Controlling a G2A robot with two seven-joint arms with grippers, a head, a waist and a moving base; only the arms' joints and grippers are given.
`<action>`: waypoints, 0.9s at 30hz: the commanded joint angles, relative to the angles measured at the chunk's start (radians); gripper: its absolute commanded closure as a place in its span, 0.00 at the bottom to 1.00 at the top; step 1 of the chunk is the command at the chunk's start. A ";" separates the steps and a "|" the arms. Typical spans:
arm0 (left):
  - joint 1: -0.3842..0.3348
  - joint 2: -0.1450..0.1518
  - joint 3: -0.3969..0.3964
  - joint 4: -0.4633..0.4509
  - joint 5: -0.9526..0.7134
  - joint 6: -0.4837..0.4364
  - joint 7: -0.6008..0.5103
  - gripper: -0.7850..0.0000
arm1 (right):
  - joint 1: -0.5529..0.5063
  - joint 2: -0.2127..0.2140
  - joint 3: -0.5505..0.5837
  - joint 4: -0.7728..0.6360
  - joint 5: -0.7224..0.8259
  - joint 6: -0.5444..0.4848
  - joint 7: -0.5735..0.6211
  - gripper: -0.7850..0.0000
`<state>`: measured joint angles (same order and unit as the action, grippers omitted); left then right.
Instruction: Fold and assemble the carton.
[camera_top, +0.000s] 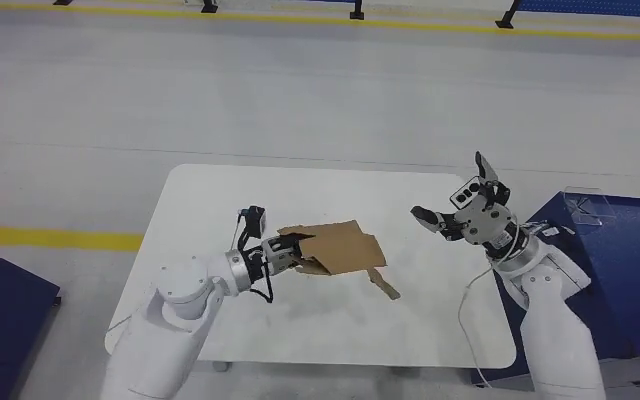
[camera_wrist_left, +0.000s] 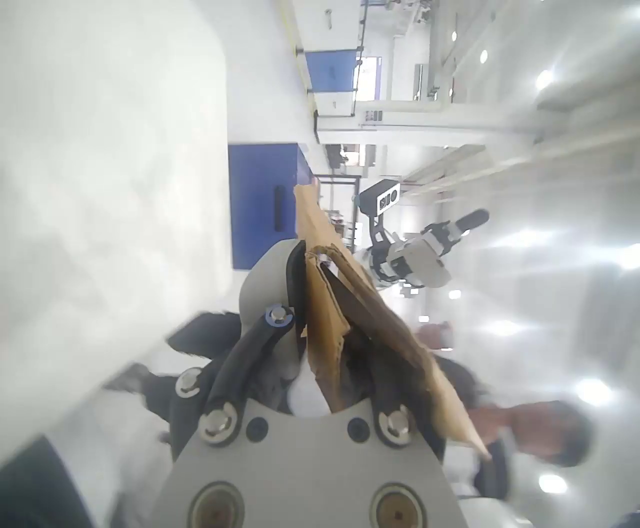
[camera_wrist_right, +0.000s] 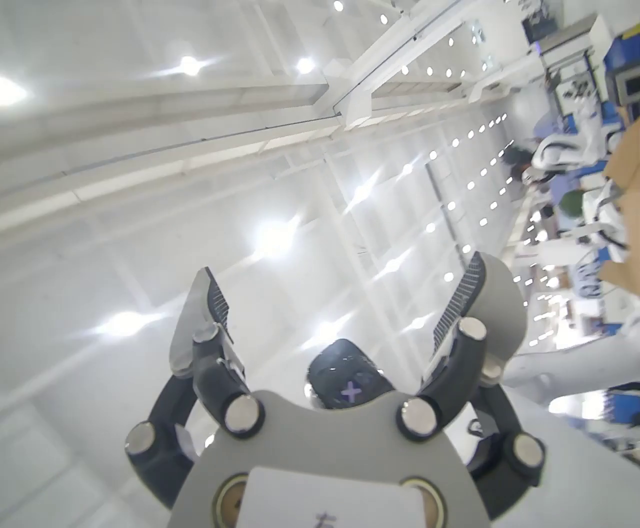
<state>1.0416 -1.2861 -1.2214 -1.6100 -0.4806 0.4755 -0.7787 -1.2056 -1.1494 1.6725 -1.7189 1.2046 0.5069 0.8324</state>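
Your left gripper (camera_top: 285, 255) pinches one edge of the flattened carton (camera_top: 335, 248) over the surface (camera_top: 200, 200), likely presenting it for folding; your right gripper (camera_top: 447, 187) hangs spread, well apart.

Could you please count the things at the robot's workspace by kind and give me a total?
Carton: 1, the brown carton.
Gripper: 2, the left gripper shut on the carton, and the right gripper open and holding nothing.
Table: 1, the white table.
Total: 4.
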 joint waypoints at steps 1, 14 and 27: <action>-0.050 -0.005 0.007 0.044 -0.186 0.262 0.002 1.00 | 0.006 0.007 0.019 0.014 -0.067 -0.033 0.044 0.00; -0.087 0.008 0.067 0.035 -0.213 0.287 -0.114 1.00 | -0.018 0.035 -0.027 0.016 -0.394 -0.209 0.258 0.00; -0.073 0.029 0.107 0.019 -0.178 0.243 -0.184 1.00 | -0.063 0.048 -0.064 -0.021 -0.317 -0.103 0.333 0.00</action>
<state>0.9679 -1.2582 -1.1161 -1.5905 -0.6550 0.7216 -0.9623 -1.2669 -1.1029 1.6123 -1.7356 0.8988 0.4047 1.1707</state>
